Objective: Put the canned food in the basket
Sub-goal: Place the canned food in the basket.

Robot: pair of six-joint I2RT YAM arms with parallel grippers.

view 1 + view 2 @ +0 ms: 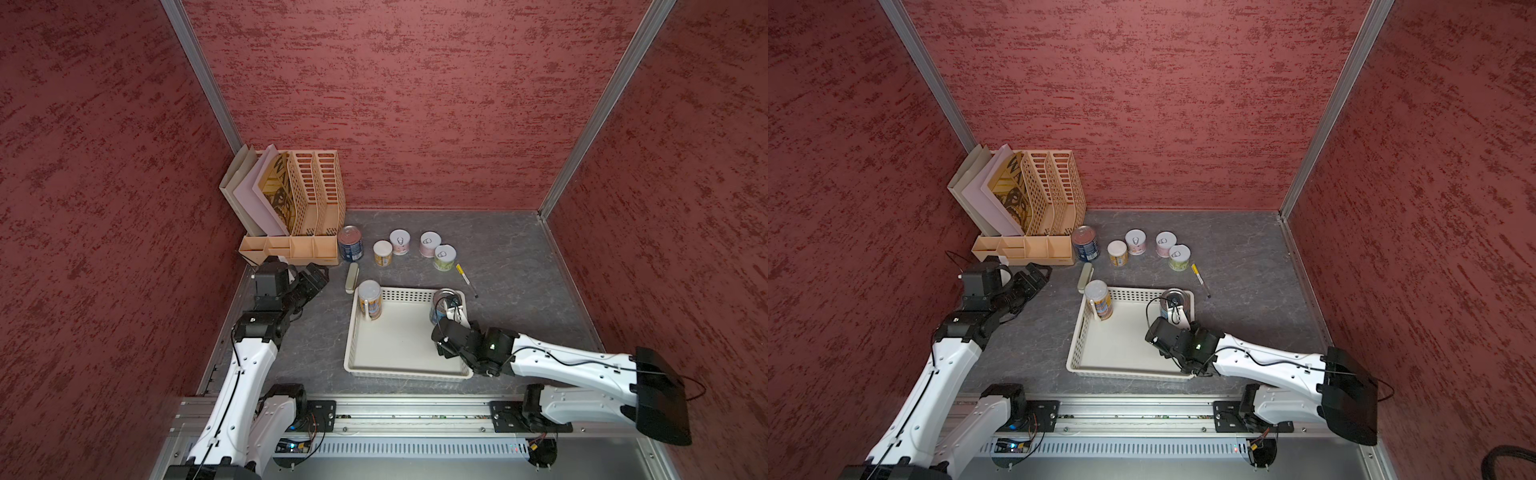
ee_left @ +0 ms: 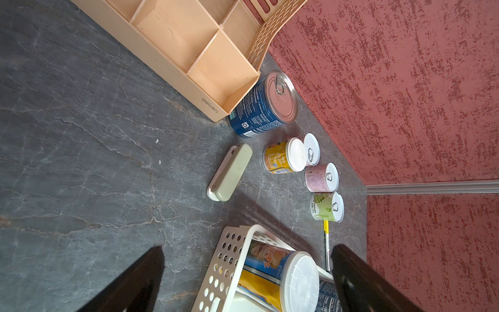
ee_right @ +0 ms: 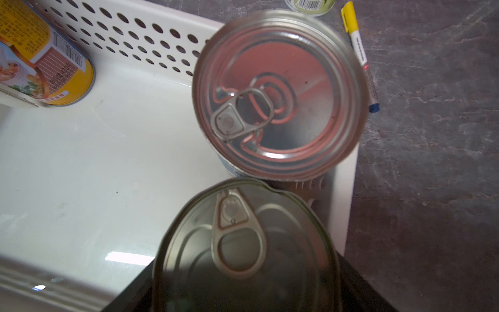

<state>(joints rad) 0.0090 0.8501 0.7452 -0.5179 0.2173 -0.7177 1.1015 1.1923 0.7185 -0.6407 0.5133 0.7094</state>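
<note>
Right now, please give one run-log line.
right gripper: holds metal can over basket | left gripper: open, empty | in basket: yellow can, blue-label can | table: five cans

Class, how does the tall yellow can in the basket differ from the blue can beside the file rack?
The tall yellow can has a white plastic lid; the blue can a bare metal top. The tall yellow can stands in the basket; the blue can on the table. Both stand upright.

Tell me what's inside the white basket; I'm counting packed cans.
Three cans show: a tall yellow can in one far corner, a metal-topped can in the other, a second metal-topped can in the right claw. The basket floor beneath that arm is covered.
</note>
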